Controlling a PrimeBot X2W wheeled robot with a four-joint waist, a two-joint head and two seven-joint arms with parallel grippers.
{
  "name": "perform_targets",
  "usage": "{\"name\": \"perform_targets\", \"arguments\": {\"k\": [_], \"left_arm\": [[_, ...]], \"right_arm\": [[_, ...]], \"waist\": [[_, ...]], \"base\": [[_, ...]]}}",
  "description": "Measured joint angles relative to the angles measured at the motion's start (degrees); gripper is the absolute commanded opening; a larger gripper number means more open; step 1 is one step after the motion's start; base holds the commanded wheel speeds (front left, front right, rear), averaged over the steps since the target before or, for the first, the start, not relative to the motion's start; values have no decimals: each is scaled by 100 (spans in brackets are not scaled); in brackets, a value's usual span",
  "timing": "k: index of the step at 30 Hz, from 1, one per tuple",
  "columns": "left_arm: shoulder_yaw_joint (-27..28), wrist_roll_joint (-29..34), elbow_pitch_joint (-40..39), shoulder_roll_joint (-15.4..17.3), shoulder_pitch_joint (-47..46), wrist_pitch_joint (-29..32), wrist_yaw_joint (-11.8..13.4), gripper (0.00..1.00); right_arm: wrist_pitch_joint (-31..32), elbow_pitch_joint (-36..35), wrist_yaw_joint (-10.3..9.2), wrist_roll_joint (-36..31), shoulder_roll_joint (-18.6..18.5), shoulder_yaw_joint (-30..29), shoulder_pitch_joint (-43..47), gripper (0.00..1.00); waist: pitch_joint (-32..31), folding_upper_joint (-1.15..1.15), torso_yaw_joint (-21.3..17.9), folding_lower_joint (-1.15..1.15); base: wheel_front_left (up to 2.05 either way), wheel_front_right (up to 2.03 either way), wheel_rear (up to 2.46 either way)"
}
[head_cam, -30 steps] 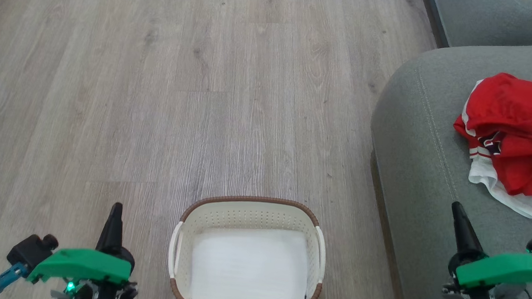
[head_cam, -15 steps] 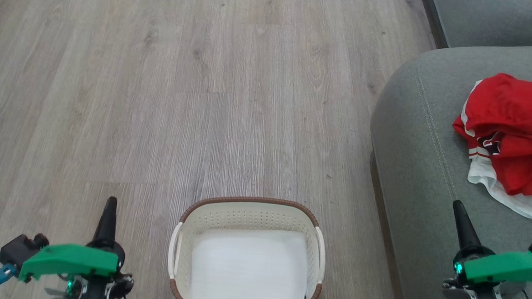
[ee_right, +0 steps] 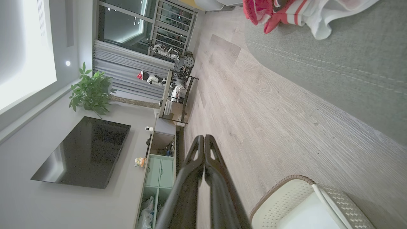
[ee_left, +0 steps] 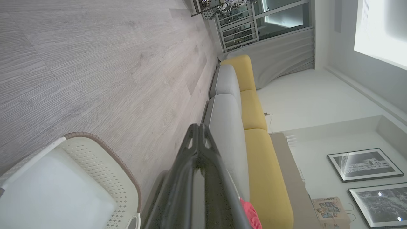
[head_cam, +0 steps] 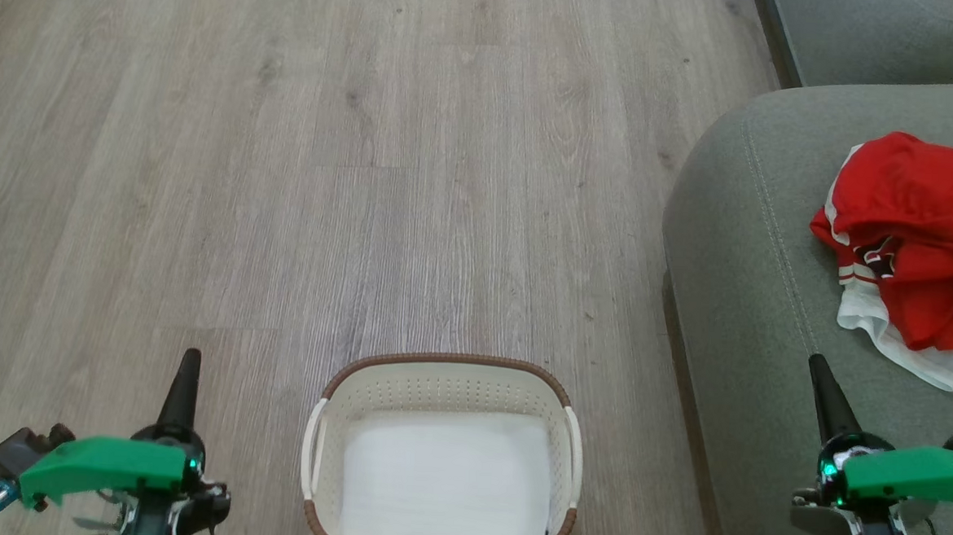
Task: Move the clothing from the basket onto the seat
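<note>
**Item 1, the clothing** (head_cam: 914, 241). We record it crumpled on the seat (head_cam: 738, 257), at the right edge of the head view. The red fabric lies uppermost, a white panel spills out on the near side, and striped trim with a small dark logo shows at the left fold. It touches neither gripper.

**Item 2, the basket** (head_cam: 447, 357). We find it upright on the wood-grain floor (head_cam: 286, 168), at the bottom centre of the head view. It stands left of the seat's rounded front corner and apart from it. It has a brown rim, a white handle on each side and perforated walls, and its pale flat bottom is in full view.

**Item 3, the left gripper** (head_cam: 189, 360). We place it low on the left in the head view, over the floor, left of the basket and well apart from the clothing. In the left wrist view its fingers (ee_left: 181, 178) are clenched, tip against tip.

**Item 4, the right gripper** (head_cam: 815, 365). We place it low on the right in the head view, over the front part of the seat. It is near the clothing's white hem but apart from it. In the right wrist view its fingers (ee_right: 187, 181) are likewise clenched, tip against tip.

**Item 5, surroundings.** In the left wrist view we note yellow back cushions (ee_left: 254, 108) and framed pictures (ee_left: 364, 163). In the right wrist view we note a dark screen (ee_right: 82, 152) and a potted plant (ee_right: 90, 92).
</note>
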Motion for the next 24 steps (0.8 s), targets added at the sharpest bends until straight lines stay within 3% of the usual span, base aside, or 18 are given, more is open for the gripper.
{"name": "perform_targets", "arguments": {"k": [24], "left_arm": [[268,-1588,0,-18,-140,403,-168,0]], "right_arm": [[404,142,0,1310,210,-312,-211,0]], "waist": [[-28,0,-13,0]], "base": [[0,0,0]]}}
